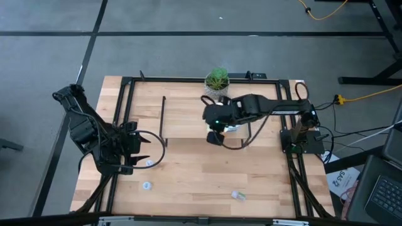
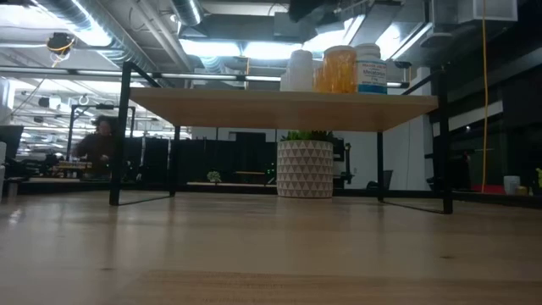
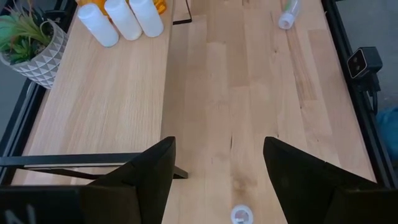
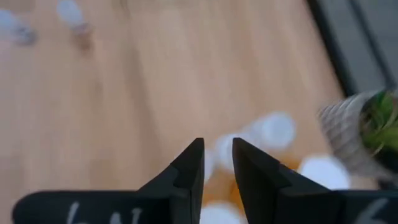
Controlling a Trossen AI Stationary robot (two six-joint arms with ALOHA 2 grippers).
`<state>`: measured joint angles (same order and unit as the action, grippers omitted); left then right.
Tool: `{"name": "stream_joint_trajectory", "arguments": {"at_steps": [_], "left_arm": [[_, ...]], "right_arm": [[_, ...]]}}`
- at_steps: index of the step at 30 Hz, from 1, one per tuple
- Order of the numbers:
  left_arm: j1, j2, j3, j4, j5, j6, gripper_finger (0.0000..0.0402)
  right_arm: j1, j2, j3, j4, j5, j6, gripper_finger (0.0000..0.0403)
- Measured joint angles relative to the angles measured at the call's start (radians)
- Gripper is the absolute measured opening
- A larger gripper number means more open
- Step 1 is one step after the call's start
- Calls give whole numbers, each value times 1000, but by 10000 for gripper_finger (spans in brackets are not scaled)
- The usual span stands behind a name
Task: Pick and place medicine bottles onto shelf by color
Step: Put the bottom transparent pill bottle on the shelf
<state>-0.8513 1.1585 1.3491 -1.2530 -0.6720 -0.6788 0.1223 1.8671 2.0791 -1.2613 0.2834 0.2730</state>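
The shelf [image 1: 188, 119] is a light-wood board on black frames at the table's far middle. White bottles [image 3: 124, 18] and an orange one [image 2: 340, 69] stand upright on its right part, beside a labelled white one [image 2: 370, 68]. My right gripper [image 4: 217, 149] hangs above that group [image 4: 273, 130], its fingers a narrow gap apart with something between them. Three small clear bottles [image 1: 149, 163] [image 1: 146, 185] [image 1: 237, 196] lie loose on the tabletop. My left gripper [image 3: 217, 168] stands open above the table's left, near one small bottle [image 3: 241, 214].
A potted green plant [image 1: 217, 80] in a patterned white pot stands at the far edge, behind the shelf's middle. Black rails [image 1: 119, 113] frame the tabletop. Bare wood lies between the shelf and the near edge. Another clear bottle [image 3: 287, 15] lies farther off.
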Motion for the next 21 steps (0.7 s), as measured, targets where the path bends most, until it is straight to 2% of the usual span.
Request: {"name": "stream_joint_trajectory", "arguments": {"at_steps": [5,10,16,21], "left_arm": [[0,0,0,0,0,0,238],[0,0,0,0,0,-1,238],[0,0,0,2,8,-2,238],[0,0,0,2,12,-23,238]], "right_arm": [[63,-1,51,-167,-102,119,86],[188,0,31,-309,-179,183,86],[375,-5,-65,-293,-179,288,86],[511,-5,-189,-155,-138,463,86]]}}
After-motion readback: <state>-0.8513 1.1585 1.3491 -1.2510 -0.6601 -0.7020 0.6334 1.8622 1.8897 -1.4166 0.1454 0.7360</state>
